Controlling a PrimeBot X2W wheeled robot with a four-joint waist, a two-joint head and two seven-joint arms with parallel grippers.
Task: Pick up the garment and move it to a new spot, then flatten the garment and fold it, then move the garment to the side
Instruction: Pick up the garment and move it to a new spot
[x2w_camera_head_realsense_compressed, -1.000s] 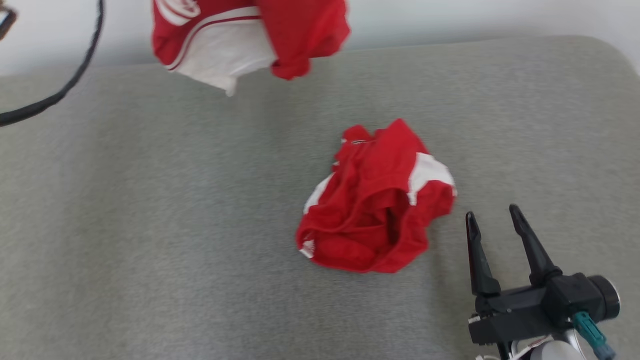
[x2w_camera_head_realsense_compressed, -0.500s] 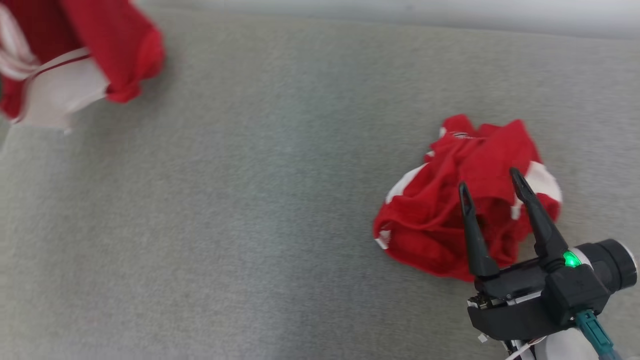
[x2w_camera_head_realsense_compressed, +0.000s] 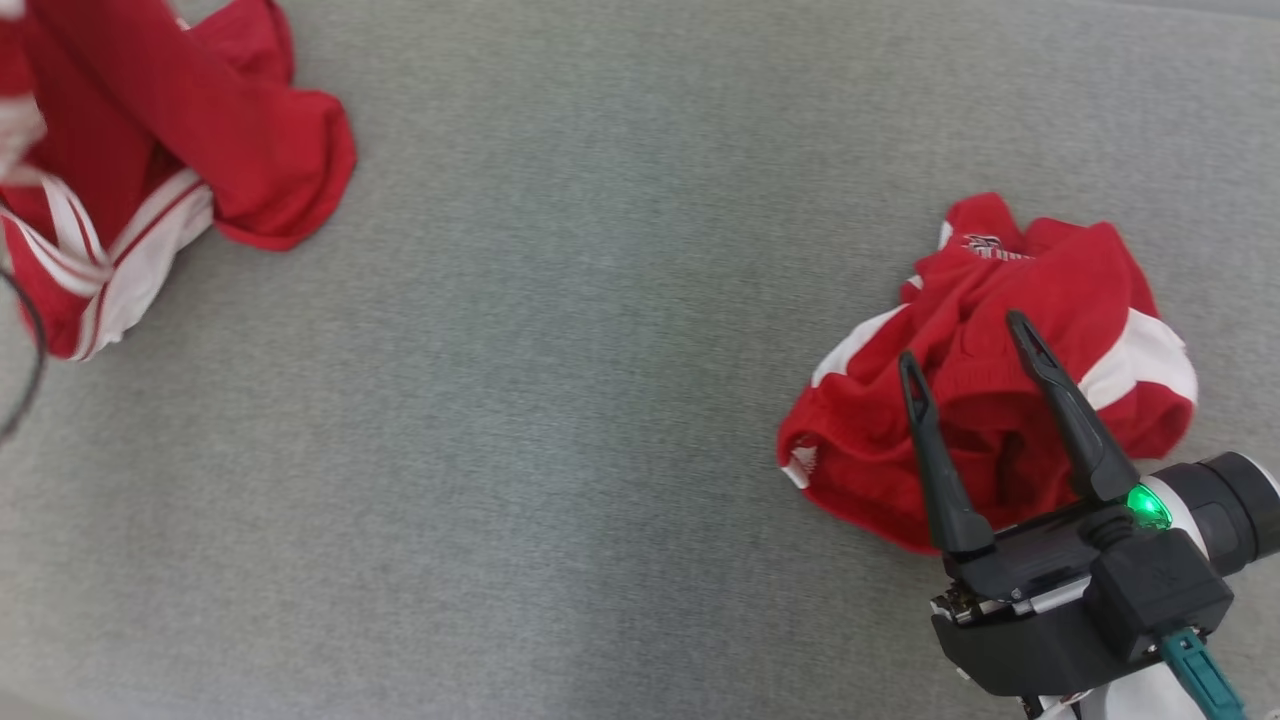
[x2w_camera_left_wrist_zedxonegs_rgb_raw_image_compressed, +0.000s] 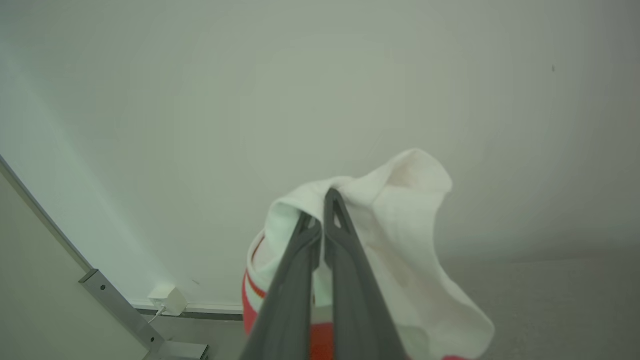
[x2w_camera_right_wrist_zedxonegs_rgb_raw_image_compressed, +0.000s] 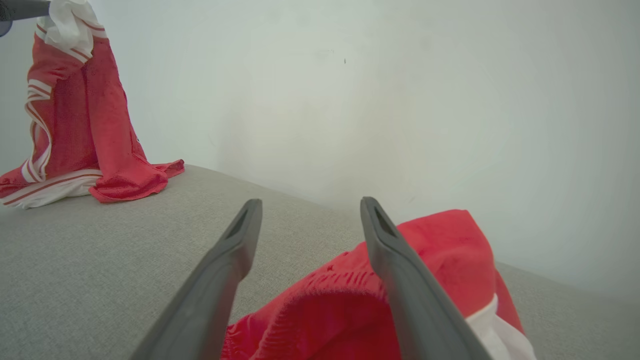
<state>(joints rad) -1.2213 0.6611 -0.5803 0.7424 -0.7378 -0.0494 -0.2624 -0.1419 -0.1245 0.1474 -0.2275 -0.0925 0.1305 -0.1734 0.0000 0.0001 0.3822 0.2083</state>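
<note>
A: What does everything sit on?

B: A grey padded bench (x2w_camera_head_realsense_compressed: 600, 450), with a pale wall behind its far edge.

A: And the biggest thing on it?

B: The garment (x2w_camera_head_realsense_compressed: 150, 170), red with white stripes, at the bench's far left corner. It hangs in a long drape. The upper end is lifted and the lower folds are pooled on the bench. I think it is held that way so that its own weight pulls it out long before it is laid down and flattened.

A: Is that the only cloth?

B: No. A crumpled heap (x2w_camera_head_realsense_compressed: 1000, 400) of red and white lies toward the bench's right edge, well apart from the garment. It is bunched up, so it looks like nobody has worked on it yet.

A: What about the hands?

B: In the left wrist view the left gripper (x2w_camera_left_wrist_zedxonegs_rgb_raw_image_compressed: 320, 206) has its fingers pressed together on a white fold of the garment, and the cloth spills over both sides. That pinch is what keeps the drape up.

A: And the other one?

B: The right gripper (x2w_camera_head_realsense_compressed: 964, 340) has its jaws spread as wide as they go, with nothing between them. It is poised over the near side of the heap, fingers pointing across it. I can't say whether the tips brush the cloth, because both angles flatten the gap. My guess is that it is waiting to help with the spreading.
</note>
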